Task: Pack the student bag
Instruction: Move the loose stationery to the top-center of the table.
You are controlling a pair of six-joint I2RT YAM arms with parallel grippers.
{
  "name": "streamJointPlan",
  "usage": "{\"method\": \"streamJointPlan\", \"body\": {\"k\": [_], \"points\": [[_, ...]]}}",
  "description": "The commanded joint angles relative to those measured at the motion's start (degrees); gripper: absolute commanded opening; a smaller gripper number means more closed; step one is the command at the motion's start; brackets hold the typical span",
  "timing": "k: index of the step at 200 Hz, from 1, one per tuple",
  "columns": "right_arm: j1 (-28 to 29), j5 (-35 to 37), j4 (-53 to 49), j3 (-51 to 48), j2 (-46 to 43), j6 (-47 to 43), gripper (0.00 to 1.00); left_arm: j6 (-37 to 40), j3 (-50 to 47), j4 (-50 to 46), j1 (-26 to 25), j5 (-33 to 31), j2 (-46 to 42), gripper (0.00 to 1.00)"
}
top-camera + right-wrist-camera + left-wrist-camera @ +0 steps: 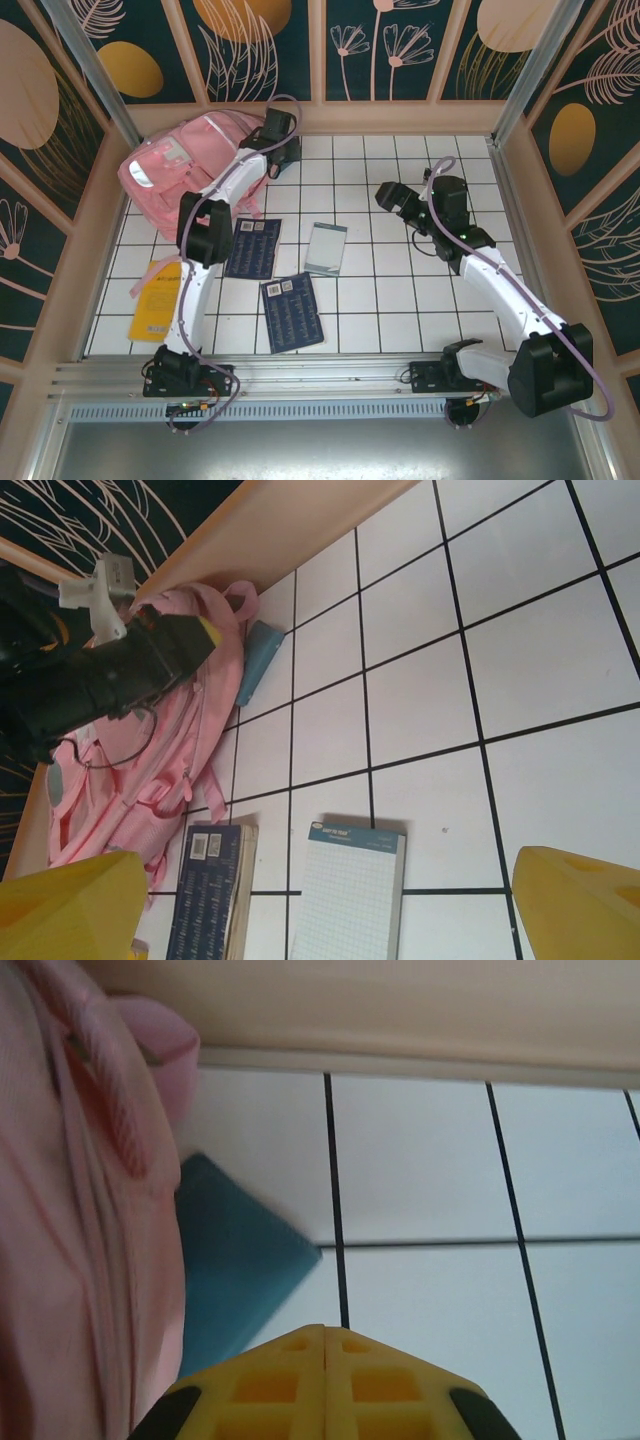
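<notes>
The large soft pink backpack lies in the far-left corner of the white tiled bench, long axis running left to right. The left end effector, fingers pressed together and empty, sits just beside its right end. The right end effector, spread wide, is well apart.

1. The big soft pink cloth backpack looks matt; its strap shows a coarse mesh weave.
2. The white tiled tabletop under the backpack is smooth with a faint sheen.
3. Beside the backpack, the left gripper has yellow fingers of matt moulded plastic.
4. The white grid-ruled notepad right of the backpack is matt paper.
</notes>
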Motion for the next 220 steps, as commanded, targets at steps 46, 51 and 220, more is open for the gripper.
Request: {"method": "streamJointPlan", "body": {"k": [46,51,220], "points": [[-0.9,-1.6,0.9,-1.0,2.0,-1.0,0.95,-3.3,11.1,-3.5,1.2,0.9,10.0,0.09],[-1.1,-1.6,0.9,-1.1,2.1,-1.1,0.95,-3.4,11.2,-3.4,1.2,1.1,10.4,0.09],[-1.3,-2.4,1.1,-2.8,1.8,0.1,0.94,-5.1,10.2,-9.4,2.0,9.6,15.6,0.15]]}}
